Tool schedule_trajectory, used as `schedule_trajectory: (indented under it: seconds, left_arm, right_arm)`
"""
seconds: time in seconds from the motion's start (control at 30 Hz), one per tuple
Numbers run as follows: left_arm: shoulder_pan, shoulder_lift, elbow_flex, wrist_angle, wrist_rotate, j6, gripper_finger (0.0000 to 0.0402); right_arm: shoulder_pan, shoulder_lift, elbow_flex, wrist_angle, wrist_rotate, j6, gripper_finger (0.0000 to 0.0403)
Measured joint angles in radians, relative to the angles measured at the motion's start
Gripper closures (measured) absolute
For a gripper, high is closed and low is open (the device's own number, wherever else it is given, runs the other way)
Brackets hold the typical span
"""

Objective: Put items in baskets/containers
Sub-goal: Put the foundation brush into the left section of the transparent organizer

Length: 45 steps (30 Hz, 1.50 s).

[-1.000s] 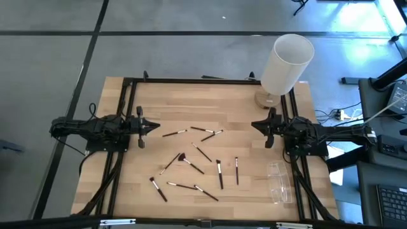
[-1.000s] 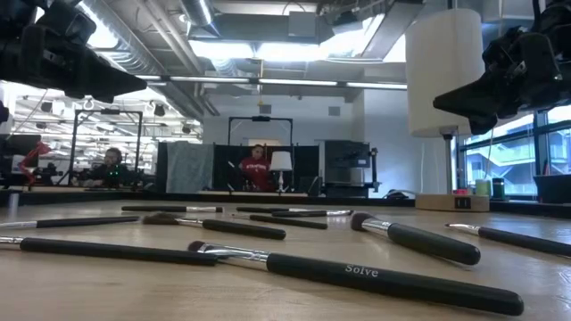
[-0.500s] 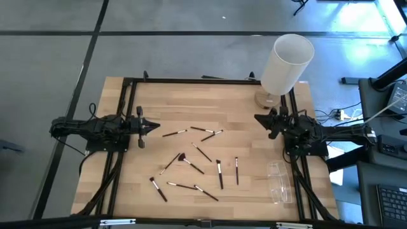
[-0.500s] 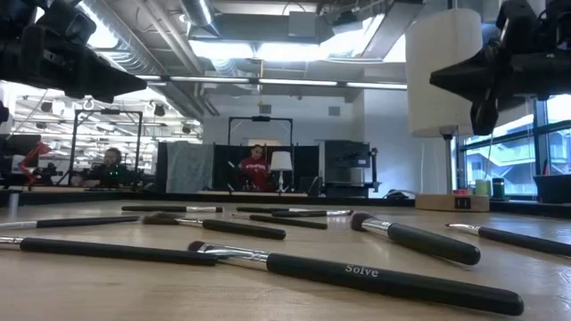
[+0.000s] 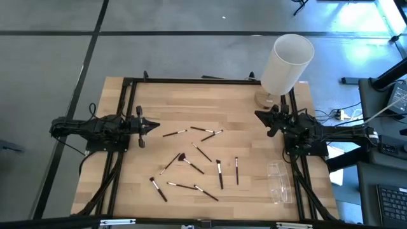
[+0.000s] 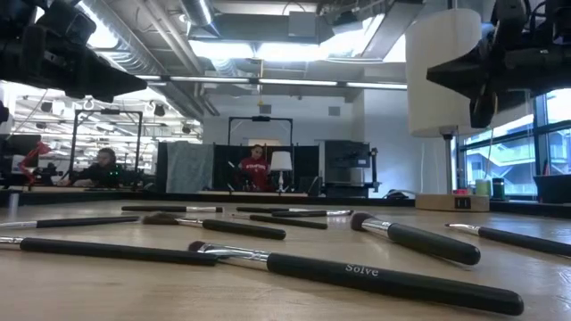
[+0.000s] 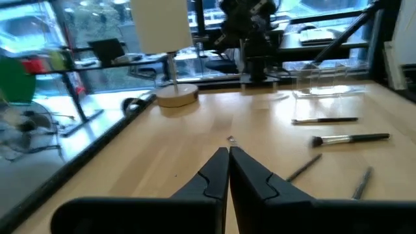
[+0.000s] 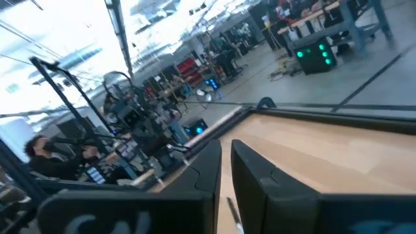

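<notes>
While the makeup brushes (image 5: 191,160) lie scattered across the centre and lower middle of the wooden table (image 5: 210,102), the left gripper (image 5: 154,126) hangs at mid-left, its fingers pressed together on nothing, just left of the nearest brush. The right gripper (image 5: 259,116) sits at upper right beside the white cylinder (image 5: 286,63), holding nothing, a narrow slit between its fingers. The clear box (image 5: 278,182) rests at lower right, below that arm, apart from the brushes.
</notes>
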Motion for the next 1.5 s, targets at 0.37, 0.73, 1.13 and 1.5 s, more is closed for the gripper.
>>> schedule_trajectory:
  seconds: [0.37, 0.73, 1.13, 1.5]
  left_arm:
    - [0.0, 0.0, -0.001, 0.04, -0.284, 0.161, 0.039]
    - [0.0, 0.0, -0.001, 0.089, -0.295, 0.162, 0.0389]
    - [0.0, 0.0, 0.0, 0.138, -0.294, 0.156, 0.0392]
    - [-0.002, 0.0, 0.0, 0.139, -0.259, -0.305, 0.0392]
  right_arm:
    - [-0.001, 0.046, 0.0, 0.083, 0.387, -0.014, 0.0366]
    - [-0.036, 0.153, 0.0, 0.099, 0.239, 0.181, 0.0366]
    - [0.082, 0.415, 0.0, 0.266, -0.055, 0.134, 0.0366]
    - [0.258, 0.59, 0.11, 0.375, -0.048, 0.049, 0.0366]
